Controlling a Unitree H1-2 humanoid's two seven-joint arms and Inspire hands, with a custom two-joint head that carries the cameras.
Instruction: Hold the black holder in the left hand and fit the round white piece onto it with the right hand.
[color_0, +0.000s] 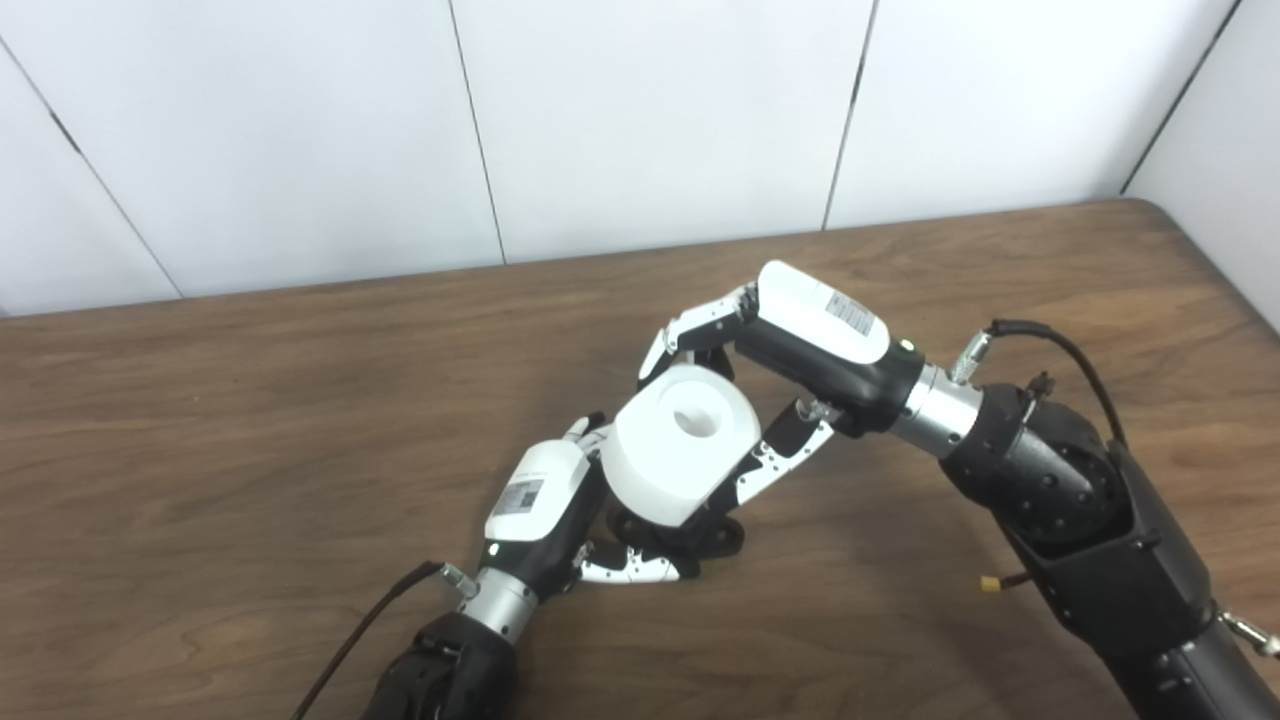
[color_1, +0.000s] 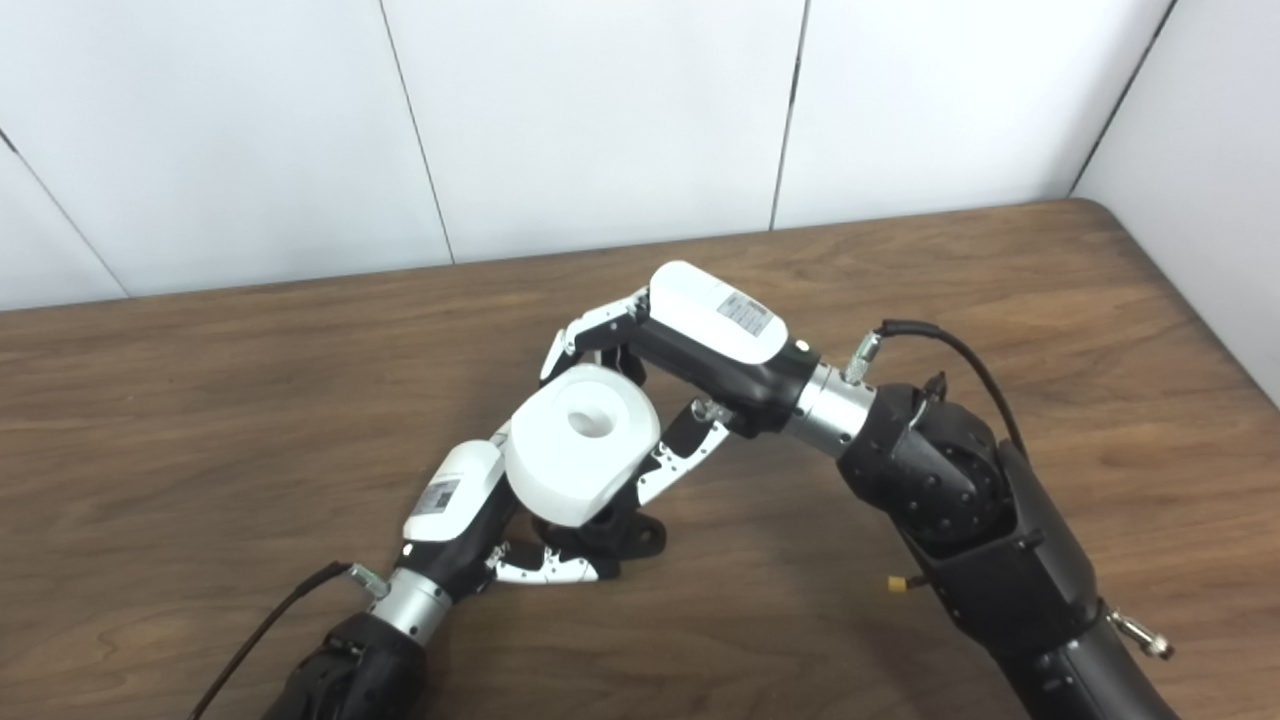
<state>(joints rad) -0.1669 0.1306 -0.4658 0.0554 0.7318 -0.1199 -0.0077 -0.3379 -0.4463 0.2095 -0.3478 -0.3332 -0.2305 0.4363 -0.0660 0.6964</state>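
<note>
Left eye view: my right hand (color_0: 800, 360) has its fingers (color_0: 775, 465) pinching the round white piece (color_0: 680, 445), set over the black holder (color_0: 690, 535) above the worktop (color_0: 250, 420); I'd press straight down.

Right eye view: my left hand (color_1: 470, 510) clasps the holder's base; I'd keep it steady.

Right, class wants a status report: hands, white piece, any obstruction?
Left hand shut on black holder. Right hand shut on round white piece, sitting over holder. Seating depth hidden. Nothing obstructing.

Left hand (color_0: 545, 505) clenched; right hand (color_0: 790, 350) grasping
</note>
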